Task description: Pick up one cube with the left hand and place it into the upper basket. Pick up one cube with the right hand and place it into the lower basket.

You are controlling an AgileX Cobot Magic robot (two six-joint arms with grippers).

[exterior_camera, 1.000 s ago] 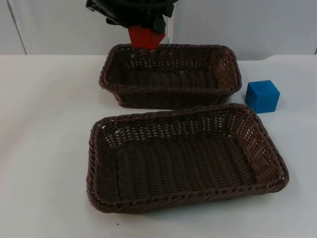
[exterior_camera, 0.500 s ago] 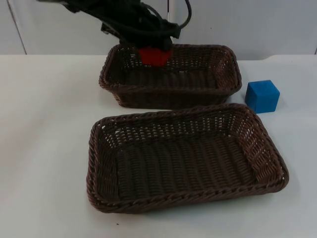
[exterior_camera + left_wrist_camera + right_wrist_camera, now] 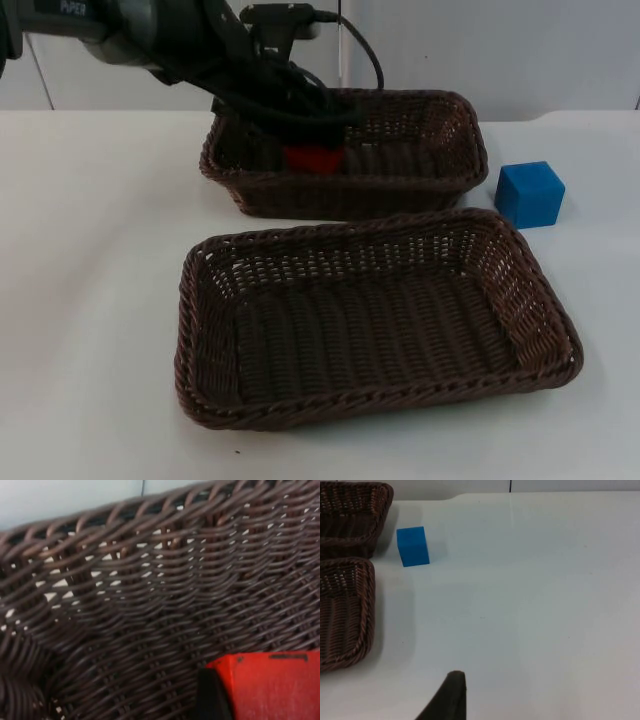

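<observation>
The left tool [image 3: 318, 150], closed on the red cube [image 3: 312, 157], sits low inside the upper basket [image 3: 455, 115], so release is downward; the right tool is open.

Your top camera sits high and looks down and forward over the white table top [image 3: 90, 300], toward the grey partition wall [image 3: 520, 50]. From there you see both dark brown woven wicker baskets, the upper basket [image 3: 460, 120] and the lower basket [image 3: 200, 330].

Your left wrist camera is very close, inside the upper basket [image 3: 125, 605], facing its woven wall.

Your right wrist camera sits farther back and looks across the table [image 3: 530, 590]. It shares the small blue cube [image 3: 413, 546] with the top view [image 3: 530, 193], plus both basket ends.
</observation>
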